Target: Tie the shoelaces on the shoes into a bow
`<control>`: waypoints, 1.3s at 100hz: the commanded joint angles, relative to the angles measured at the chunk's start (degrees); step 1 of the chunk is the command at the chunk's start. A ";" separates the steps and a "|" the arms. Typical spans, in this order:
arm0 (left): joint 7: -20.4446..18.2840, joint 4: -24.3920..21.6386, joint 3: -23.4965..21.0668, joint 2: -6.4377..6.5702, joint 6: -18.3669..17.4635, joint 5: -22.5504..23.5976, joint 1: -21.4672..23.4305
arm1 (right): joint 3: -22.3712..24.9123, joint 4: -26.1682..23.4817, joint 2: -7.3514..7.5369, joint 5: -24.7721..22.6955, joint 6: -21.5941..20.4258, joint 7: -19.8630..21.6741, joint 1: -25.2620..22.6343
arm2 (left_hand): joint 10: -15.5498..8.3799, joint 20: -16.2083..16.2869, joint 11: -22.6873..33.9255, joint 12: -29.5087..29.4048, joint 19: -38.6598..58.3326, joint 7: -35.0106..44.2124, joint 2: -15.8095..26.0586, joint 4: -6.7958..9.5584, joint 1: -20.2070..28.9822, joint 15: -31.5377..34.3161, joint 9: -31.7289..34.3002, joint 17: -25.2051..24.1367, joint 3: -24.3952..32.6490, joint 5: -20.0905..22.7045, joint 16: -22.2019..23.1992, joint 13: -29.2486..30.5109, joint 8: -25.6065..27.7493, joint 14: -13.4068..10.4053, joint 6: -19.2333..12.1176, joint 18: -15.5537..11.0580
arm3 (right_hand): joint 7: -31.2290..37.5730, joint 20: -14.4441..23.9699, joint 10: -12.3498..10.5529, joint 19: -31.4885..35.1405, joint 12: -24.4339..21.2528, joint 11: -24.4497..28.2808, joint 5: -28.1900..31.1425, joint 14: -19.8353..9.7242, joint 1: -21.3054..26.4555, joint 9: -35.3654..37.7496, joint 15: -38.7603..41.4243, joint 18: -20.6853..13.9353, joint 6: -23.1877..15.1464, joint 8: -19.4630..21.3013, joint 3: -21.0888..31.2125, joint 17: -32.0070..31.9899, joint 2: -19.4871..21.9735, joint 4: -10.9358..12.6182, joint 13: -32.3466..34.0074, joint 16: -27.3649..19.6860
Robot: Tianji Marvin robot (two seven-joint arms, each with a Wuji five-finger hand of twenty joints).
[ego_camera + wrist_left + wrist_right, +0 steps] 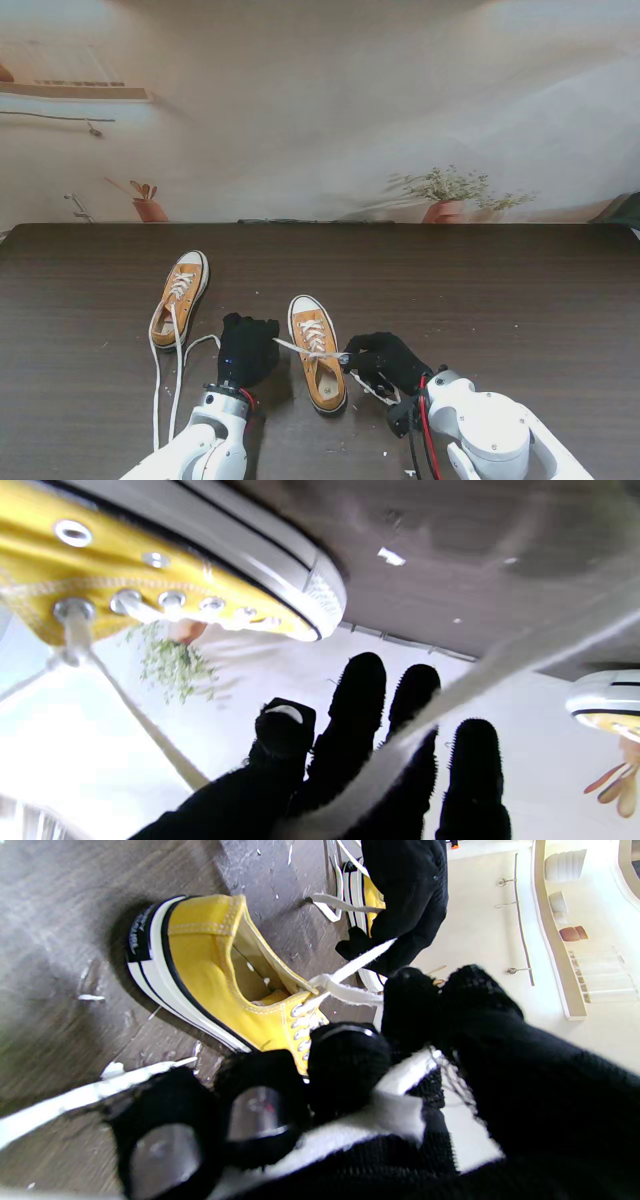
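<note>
Hands flanked the near shoe point(318, 352) in the stand view: my left hand point(247, 348) was closing on one lace end and my right hand point(385, 362) held the other. The far shoe point(180, 297) sat to the left on the surface point(500, 290), its laces trailing loose. From the left wrist, a lace point(400, 745) crossed my fingers point(357, 705), not yet gripped I judged. From the right wrist, fingers point(345, 1060) pinched the lace point(385, 1115). No bow existed; both shoes remained.
</note>
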 commanded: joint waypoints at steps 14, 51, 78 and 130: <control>2.18 3.24 1.13 -2.13 -3.87 -3.31 -2.44 | 0.17 -0.24 0.08 0.30 0.26 0.97 -0.24 | -0.62 -2.04 -4.75 -14.37 -1.58 9.35 18.72 3.85 -0.76 -6.73 6.14 8.25 13.84 5.44 -4.78 7.90 -10.01 -0.62 -3.86 6.88 | 1.08 -0.10 0.48 1.77 0.49 0.11 -0.48 0.49 1.10 2.43 0.64 2.04 -1.12 0.34 -0.51 1.50 0.80 1.59 1.84 -0.17; -3.49 0.06 -0.76 -2.88 -4.15 -10.03 -0.02 | 0.25 -0.29 0.06 0.64 0.56 1.01 -0.41 | -2.88 -10.51 7.84 -0.96 26.34 8.97 16.92 3.63 -0.59 14.07 16.60 40.76 10.15 3.91 -2.68 29.84 -2.40 -2.78 -3.78 11.59 | 1.06 0.12 0.52 2.28 0.38 0.23 -0.50 0.40 1.18 2.63 1.08 1.77 -0.79 0.26 -0.51 1.63 0.78 1.60 1.83 -0.04; -10.14 -4.52 -3.32 -1.56 -2.13 -10.66 2.83 | 0.13 -0.37 0.06 0.75 0.31 0.99 -0.54 | -0.43 11.51 20.29 2.33 68.83 2.79 18.70 -3.82 -9.37 51.07 15.11 49.92 5.82 -2.89 4.50 30.24 1.81 -15.00 -3.75 -10.08 | 1.04 0.27 0.46 2.68 0.35 0.36 -0.53 0.30 1.13 2.62 1.31 1.55 -0.83 0.22 -0.49 1.69 0.81 1.60 1.82 0.03; -15.82 -8.30 -10.04 1.16 -12.41 -6.60 6.34 | 0.25 -0.62 0.02 0.74 -0.40 0.66 -0.84 | -22.61 30.33 46.71 0.50 75.90 -36.77 18.71 -41.06 -30.09 65.19 19.64 52.77 10.17 -7.93 6.98 30.30 -37.96 -30.06 -3.19 -27.46 | 1.01 0.43 0.54 3.07 0.28 0.42 -0.59 0.35 1.23 2.64 1.58 1.47 -0.73 0.20 -0.60 1.75 0.86 1.61 1.83 0.12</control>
